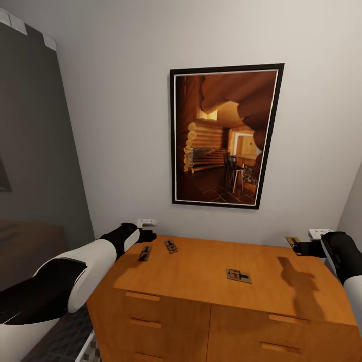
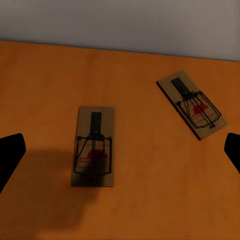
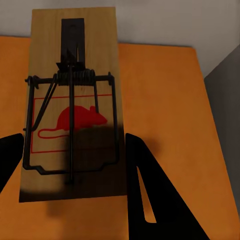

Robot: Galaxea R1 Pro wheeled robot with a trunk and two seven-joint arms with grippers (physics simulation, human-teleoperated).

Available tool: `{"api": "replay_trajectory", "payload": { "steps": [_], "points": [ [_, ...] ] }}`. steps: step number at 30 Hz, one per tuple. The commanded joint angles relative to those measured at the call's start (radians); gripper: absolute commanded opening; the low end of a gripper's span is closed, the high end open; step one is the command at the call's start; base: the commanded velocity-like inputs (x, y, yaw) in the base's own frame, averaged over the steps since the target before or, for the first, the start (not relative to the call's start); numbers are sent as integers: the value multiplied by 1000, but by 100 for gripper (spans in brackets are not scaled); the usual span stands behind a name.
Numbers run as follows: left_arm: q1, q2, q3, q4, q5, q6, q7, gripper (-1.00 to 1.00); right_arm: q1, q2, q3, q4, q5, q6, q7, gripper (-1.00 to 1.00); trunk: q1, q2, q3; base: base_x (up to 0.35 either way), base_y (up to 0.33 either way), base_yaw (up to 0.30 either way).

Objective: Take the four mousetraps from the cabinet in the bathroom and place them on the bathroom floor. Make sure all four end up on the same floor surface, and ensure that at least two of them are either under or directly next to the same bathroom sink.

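Observation:
The orange-brown cabinet (image 1: 201,271) stands against the wall in front of me. Three mousetraps lie on its top: two near the back left (image 1: 144,253) (image 1: 171,246) and one right of the middle (image 1: 239,275). My left gripper (image 1: 150,236) hovers open over the left pair, and its wrist view shows one trap (image 2: 94,146) between the fingertips (image 2: 10,155) and the other trap (image 2: 191,104) off to the side. My right gripper (image 1: 298,246) hangs above the cabinet's back right corner, shut on the fourth mousetrap (image 1: 291,242) (image 3: 72,105), with its fingers (image 3: 150,195) on the board's long edges.
A large framed picture of a log cabin (image 1: 223,136) hangs on the wall above the cabinet. White parts of my arms sit just behind each gripper. A dark grey panel (image 1: 35,141) runs along the left. Drawer fronts with slab pulls (image 1: 146,323) face me.

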Motion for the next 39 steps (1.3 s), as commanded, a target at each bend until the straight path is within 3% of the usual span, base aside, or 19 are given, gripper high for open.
{"api": "replay_trajectory", "payload": {
  "steps": [1,7,16,36,39],
  "points": [
    [-1,0,-8,-2,10,5,3,100,-1,0,-3,-1,8,4,6,-100,4,-9,-5,0,0,0],
    [-1,0,-8,-2,11,5,3,100,-1,-2,-3,-1,8,3,7,-100,27,-51,-24,0,0,0],
    [-1,-4,-8,-2,9,5,4,100,-1,-4,-3,-1,9,3,6,-100,27,-51,-24,0,0,0],
    [-1,-8,-10,-2,2,4,5,100,-1,-2,-3,-1,10,2,6,-100,104,-191,-87,0,0,0],
    [-1,-8,-10,-2,1,4,5,100,-1,-2,-3,-1,10,3,6,-100,104,-191,-87,0,0,0]
  ]
}}
